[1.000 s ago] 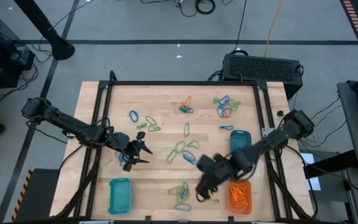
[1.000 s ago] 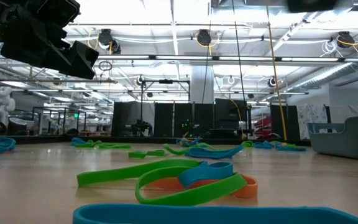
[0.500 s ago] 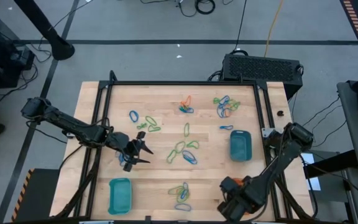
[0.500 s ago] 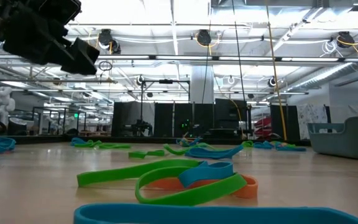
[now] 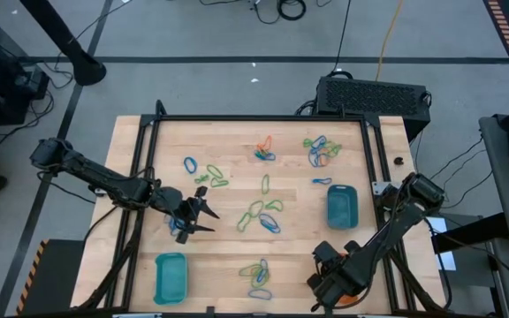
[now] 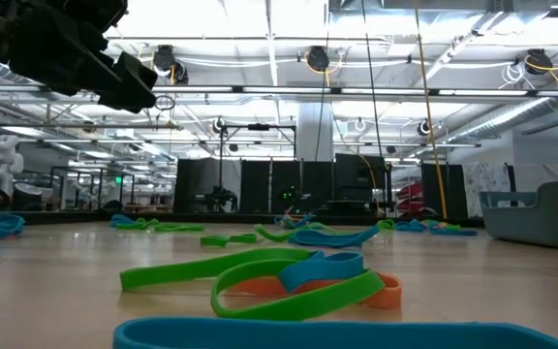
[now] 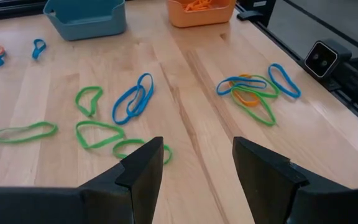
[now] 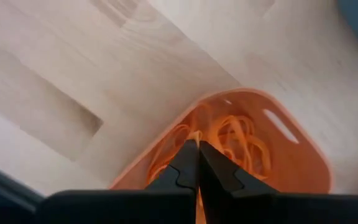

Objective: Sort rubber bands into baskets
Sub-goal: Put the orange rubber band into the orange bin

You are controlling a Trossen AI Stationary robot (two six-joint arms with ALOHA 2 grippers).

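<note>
The right gripper (image 8: 197, 149) hangs over the orange basket (image 8: 303, 146) at the table's near right corner, its jaws clenched on an orange rubber band. The left gripper (image 7: 194, 165) waits released above the left part of the table (image 5: 237, 132). Loose rubber bands (image 5: 259, 212) lie scattered on the wood, and orange ones (image 8: 241, 140) fill the orange basket.

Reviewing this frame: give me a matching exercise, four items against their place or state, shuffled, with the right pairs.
Items:
1. left end effector
2. right end effector
3. orange basket
4. teal basket near the table's right side

Place or state:
A. empty
B. shut, poised over the orange basket
C. open, above loose rubber bands on the table's left half
D. holds a heap of orange bands

Pairs: 1-C, 2-B, 3-D, 4-A
</note>
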